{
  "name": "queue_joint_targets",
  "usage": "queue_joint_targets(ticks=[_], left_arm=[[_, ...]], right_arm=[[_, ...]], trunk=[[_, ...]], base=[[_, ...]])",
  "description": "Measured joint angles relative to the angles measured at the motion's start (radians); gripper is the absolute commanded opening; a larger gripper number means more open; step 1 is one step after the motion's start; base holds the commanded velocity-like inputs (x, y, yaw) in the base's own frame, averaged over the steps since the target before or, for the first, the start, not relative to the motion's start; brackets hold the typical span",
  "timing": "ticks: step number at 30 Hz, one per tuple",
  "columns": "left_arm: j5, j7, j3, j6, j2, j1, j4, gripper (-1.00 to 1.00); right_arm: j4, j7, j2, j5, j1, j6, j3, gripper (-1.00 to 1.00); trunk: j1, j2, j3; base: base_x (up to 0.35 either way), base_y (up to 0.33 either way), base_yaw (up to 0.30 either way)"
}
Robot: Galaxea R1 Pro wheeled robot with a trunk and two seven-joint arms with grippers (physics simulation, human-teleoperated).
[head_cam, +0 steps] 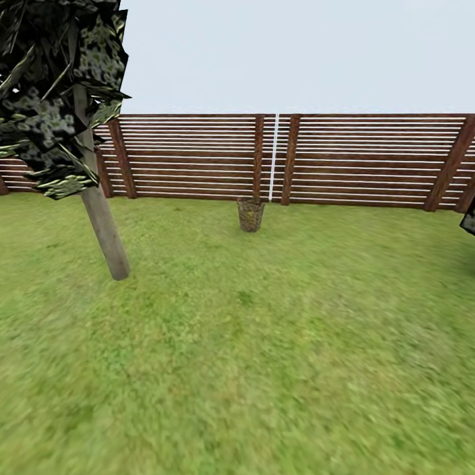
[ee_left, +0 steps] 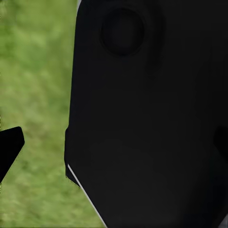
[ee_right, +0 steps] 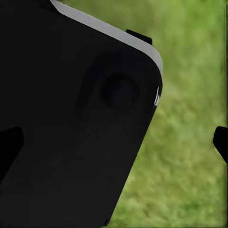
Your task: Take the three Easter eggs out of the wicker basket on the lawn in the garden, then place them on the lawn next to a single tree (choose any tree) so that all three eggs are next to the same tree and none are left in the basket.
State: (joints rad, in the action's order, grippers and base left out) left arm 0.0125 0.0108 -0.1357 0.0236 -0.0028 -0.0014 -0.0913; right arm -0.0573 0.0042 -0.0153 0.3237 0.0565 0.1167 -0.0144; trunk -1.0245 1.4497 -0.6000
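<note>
Green lawn point(head_cam: 251, 369) stretches bare from the robot's feet outward, so by my reading the task is barely begun: no egg lies on the grass, and the basket has yet to be reached. Each wrist camera looks at a black robot body panel point(ee_left: 152, 118) with grass beyond; dark fingertip slivers at the picture edges suggest both arms hang tucked close to the body, but how far either gripper gapes, or whether it carries anything, cannot be told. Farther off at the left stands a pale-trunked tree point(head_cam: 102, 224). Farthest, mid-scene, the wicker basket point(head_cam: 251, 215) sits just before the slatted wooden fence point(head_cam: 369, 158); its contents are too small to make out
</note>
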Motion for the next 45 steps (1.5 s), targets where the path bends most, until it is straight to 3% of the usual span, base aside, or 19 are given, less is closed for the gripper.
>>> queue_joint_targets(ticks=[45], left_arm=[[0.000, 0.000, 0.000, 0.000, 0.001, 0.000, 0.001, 1.00]], right_arm=[[0.000, 0.000, 0.002, 0.000, 0.000, 0.000, 0.000, 1.00]], trunk=[[0.000, 0.000, 0.000]], base=[[0.327, 0.000, 0.005]])
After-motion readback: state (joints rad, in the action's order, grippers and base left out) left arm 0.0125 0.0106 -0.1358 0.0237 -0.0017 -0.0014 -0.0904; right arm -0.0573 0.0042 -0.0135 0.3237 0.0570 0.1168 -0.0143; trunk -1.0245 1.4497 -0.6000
